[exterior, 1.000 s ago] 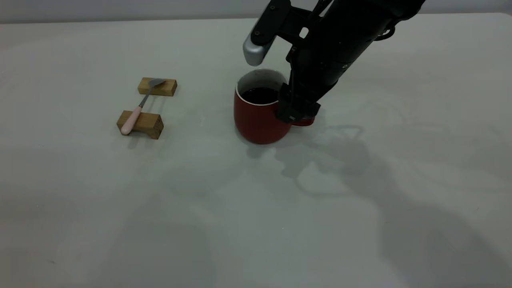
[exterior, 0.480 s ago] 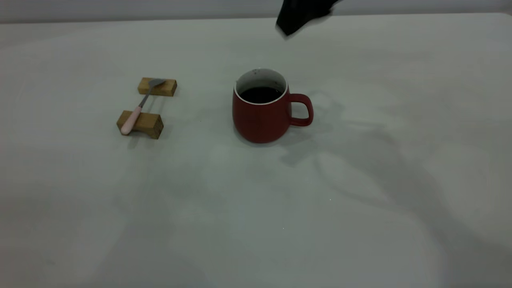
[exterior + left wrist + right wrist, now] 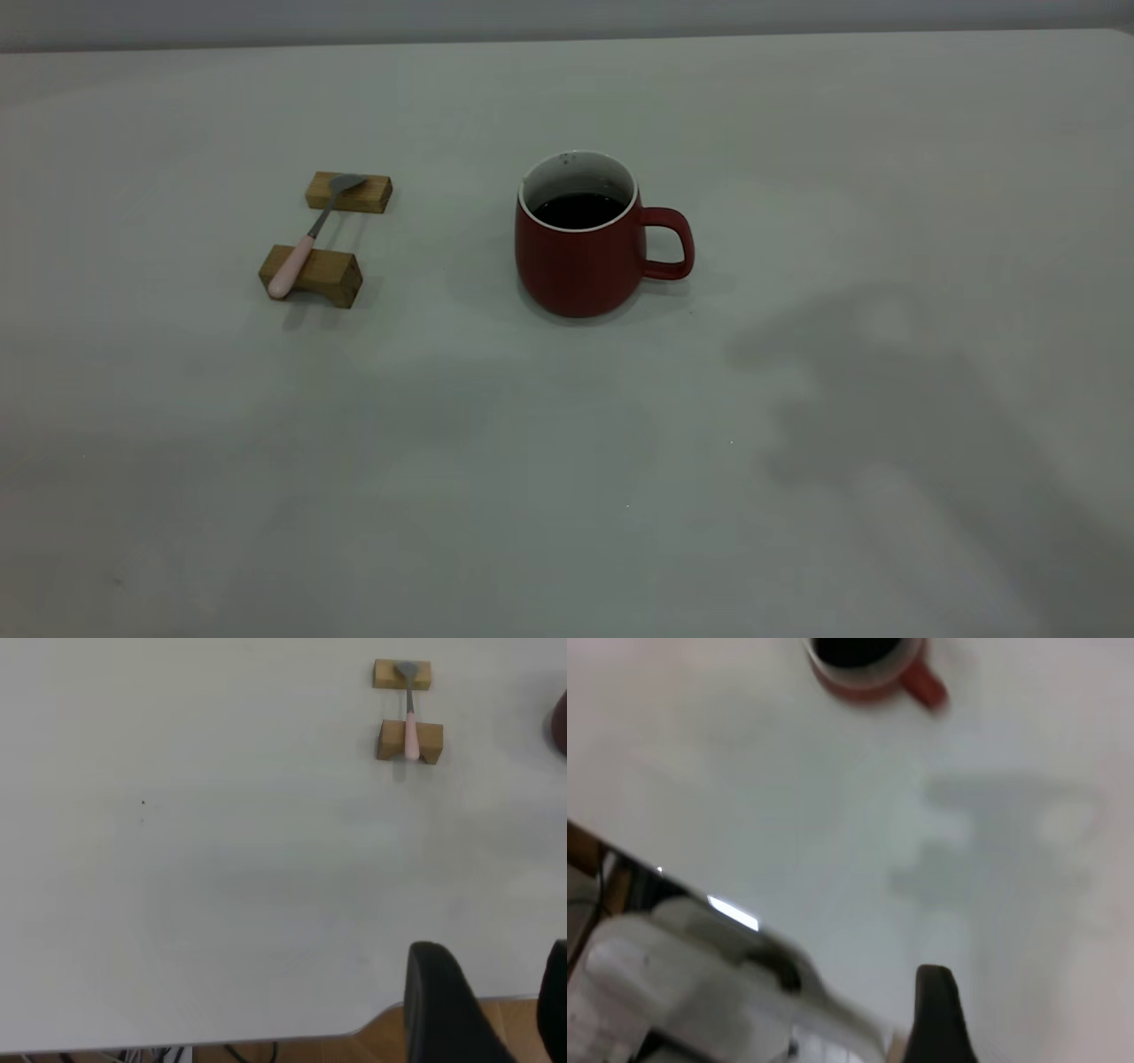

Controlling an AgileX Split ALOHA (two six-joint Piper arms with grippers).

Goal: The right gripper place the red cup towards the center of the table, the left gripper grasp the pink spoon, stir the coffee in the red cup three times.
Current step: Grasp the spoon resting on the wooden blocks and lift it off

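Note:
The red cup (image 3: 576, 266) stands upright near the middle of the table (image 3: 567, 478), its handle toward the right and dark coffee (image 3: 578, 210) inside. The pink spoon (image 3: 301, 248) lies across two wooden blocks left of the cup, untouched. Neither gripper appears in the exterior view. My left gripper (image 3: 498, 992) hangs open and empty over the table's edge, far from the spoon (image 3: 411, 726). My right gripper (image 3: 1028, 1019) is high and well back from the cup (image 3: 864, 669). Only one dark finger (image 3: 937, 1014) shows, with nothing beside it.
The two tan blocks (image 3: 372, 195) (image 3: 332, 276) carry the spoon's bowl and handle. The table's edge (image 3: 266, 1038) runs below the left gripper, with wooden floor beyond. A blurred pale shape (image 3: 664, 974) sits past the table edge in the right wrist view.
My right gripper let go of the cup's handle, rose and left the exterior view. The cup stays where it was set. The spoon has not moved.

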